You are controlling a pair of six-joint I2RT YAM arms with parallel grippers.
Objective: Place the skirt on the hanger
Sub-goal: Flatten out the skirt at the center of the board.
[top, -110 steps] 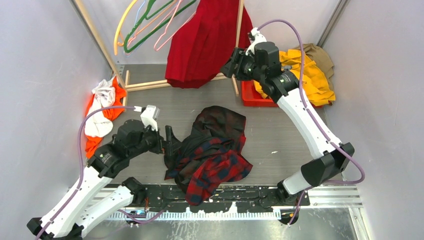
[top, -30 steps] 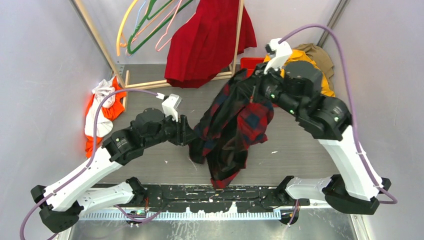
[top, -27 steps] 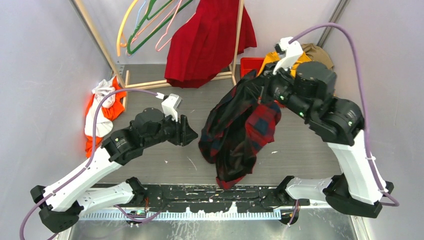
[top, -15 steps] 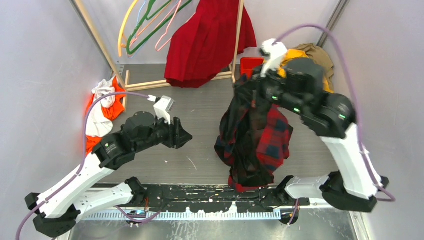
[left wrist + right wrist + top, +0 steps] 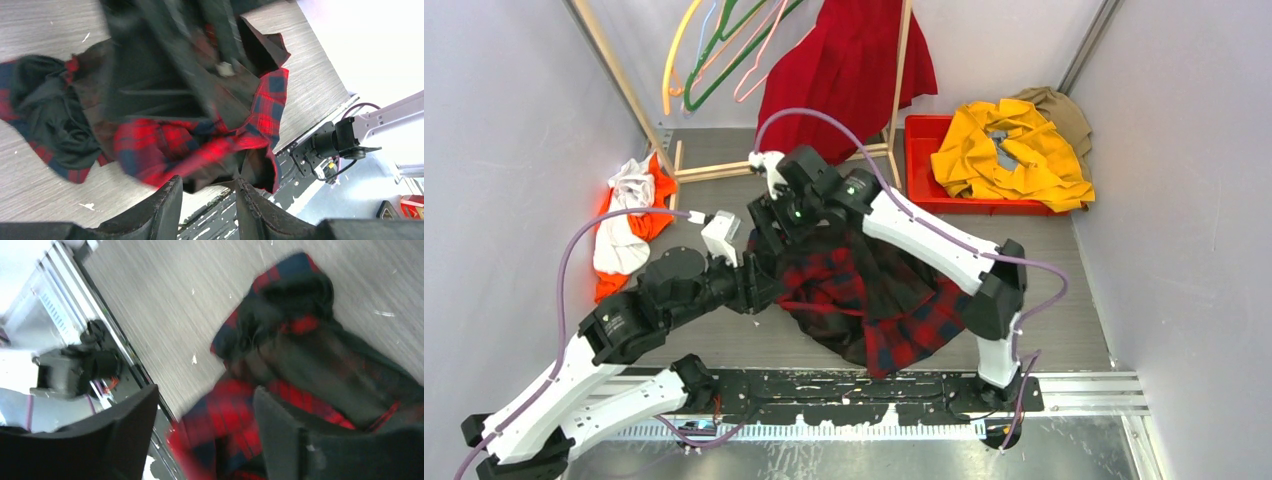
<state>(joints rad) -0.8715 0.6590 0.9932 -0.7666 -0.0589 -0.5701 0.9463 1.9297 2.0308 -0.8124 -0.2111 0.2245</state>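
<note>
Grey table bears the plaid shirt, the left end effector part open and the right end effector open and empty over it, so both should rise clear of its folds before reaching the skirt hanging at the back rack.

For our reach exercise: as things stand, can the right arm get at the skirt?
Probably yes. The right tool is open above the shirt, and the skirt hangs close behind it, with nothing between.
</note>
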